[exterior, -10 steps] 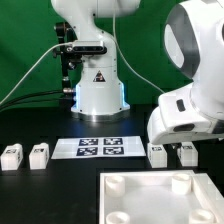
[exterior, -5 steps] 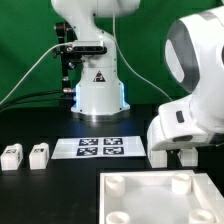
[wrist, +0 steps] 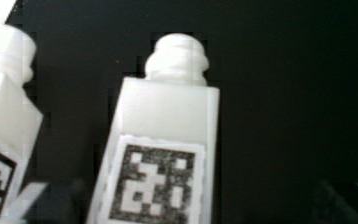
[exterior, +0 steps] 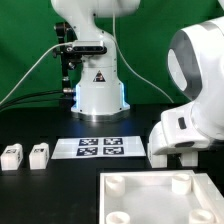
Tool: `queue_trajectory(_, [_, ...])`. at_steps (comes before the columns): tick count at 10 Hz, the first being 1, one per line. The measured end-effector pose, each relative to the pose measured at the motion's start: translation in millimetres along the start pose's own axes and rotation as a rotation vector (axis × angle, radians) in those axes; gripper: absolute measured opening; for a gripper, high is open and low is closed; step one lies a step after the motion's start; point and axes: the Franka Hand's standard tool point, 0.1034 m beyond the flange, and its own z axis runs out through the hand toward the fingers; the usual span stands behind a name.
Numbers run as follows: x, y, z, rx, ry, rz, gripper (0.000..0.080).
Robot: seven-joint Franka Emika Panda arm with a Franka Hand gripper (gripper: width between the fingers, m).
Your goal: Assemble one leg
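Wrist view: the leg (wrist: 163,125) fills the middle of the frame. It is a white block lying flat on the black counter (wrist: 291,90). Its black-and-white tag (wrist: 153,180) faces the camera, and its rounded peg end (wrist: 179,52) points away from the hand (wrist: 190,200).

Hand: released, grasping nothing. Its fingers (wrist: 30,200) show only as blurred grey shapes, set wide apart, one on each side of the leg's tagged end. The leg lies between them, much nearer the left one. A dark strip of counter separates the leg from one finger. On the other side it is too blurred to tell whether they touch.

A second leg (wrist: 7,110) lies just beside the first and roughly parallel, with a narrow strip of counter between them. Its tag is partly cut off by the frame edge.

Exterior view: the arm (exterior: 195,85) takes up the right side of the frame. Its white casing comes down to the counter just off the end of the marker board (exterior: 100,147) on the exterior view's right. The casing hides most of the hand and the leg beneath it. The white shapes under it cannot be told apart.

A third leg (exterior: 11,155) and a fourth leg (exterior: 38,154) sit side by side at the lower left of the frame, well apart from the hand. A large white panel (exterior: 160,195) with round corner sockets lies at the lower right, near the arm.
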Motion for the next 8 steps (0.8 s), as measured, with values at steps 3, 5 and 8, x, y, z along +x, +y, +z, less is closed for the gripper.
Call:
queue_trajectory(3, [0.0, 0.0, -0.1, 0.000, 0.000, 0.000, 0.0290])
queue_trajectory(5, [0.0, 0.0, -0.1, 0.000, 0.000, 0.000, 0.0290])
queue_trajectory(8, [0.0, 0.0, -0.1, 0.000, 0.000, 0.000, 0.0290])
